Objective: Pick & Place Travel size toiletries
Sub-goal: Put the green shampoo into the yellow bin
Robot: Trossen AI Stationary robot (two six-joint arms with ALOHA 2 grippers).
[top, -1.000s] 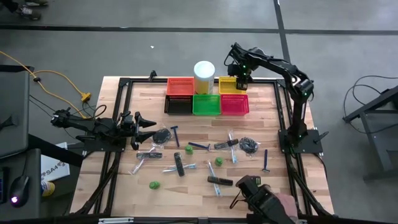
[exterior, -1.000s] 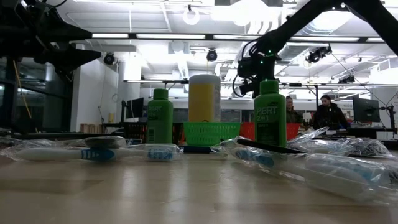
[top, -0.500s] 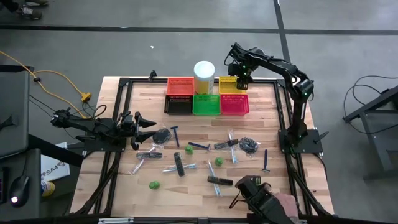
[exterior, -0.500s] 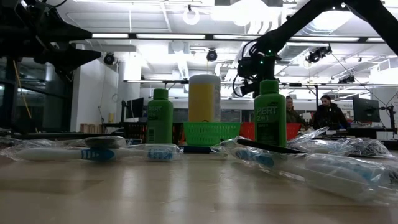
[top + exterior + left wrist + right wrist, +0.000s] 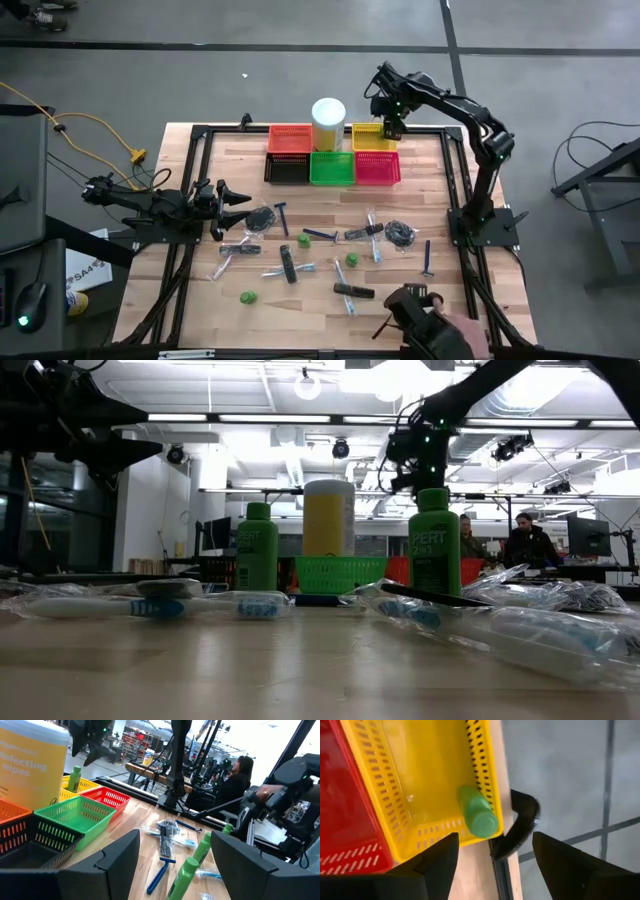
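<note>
A small green bottle (image 5: pixel 477 813) stands tilted in a corner of the yellow basket (image 5: pixel 420 780), leaning on its wall. My right gripper (image 5: pixel 492 870) hangs open above it, touching nothing; in the high view it is over the yellow basket (image 5: pixel 368 135). Green bottles (image 5: pixel 302 240), razors (image 5: pixel 320 235), black sticks (image 5: pixel 288 265), wrapped toothbrushes (image 5: pixel 375 245) and dark coiled bundles (image 5: pixel 400 232) lie scattered on the table. My left gripper (image 5: pixel 235 195) waits open at the table's left edge, pointing level.
Orange (image 5: pixel 289 138), black (image 5: pixel 286 168), green (image 5: pixel 332 167) and red (image 5: pixel 378 167) baskets sit by the far edge around a tall white cylinder (image 5: pixel 328 120). A person's hand with a dark device (image 5: pixel 430 325) is at the near edge. People sit beyond the table (image 5: pixel 525 540).
My right gripper has risen above the yellow basket, and the green bottle stays in the basket below it. The person's hand at the near edge has shifted a little.
</note>
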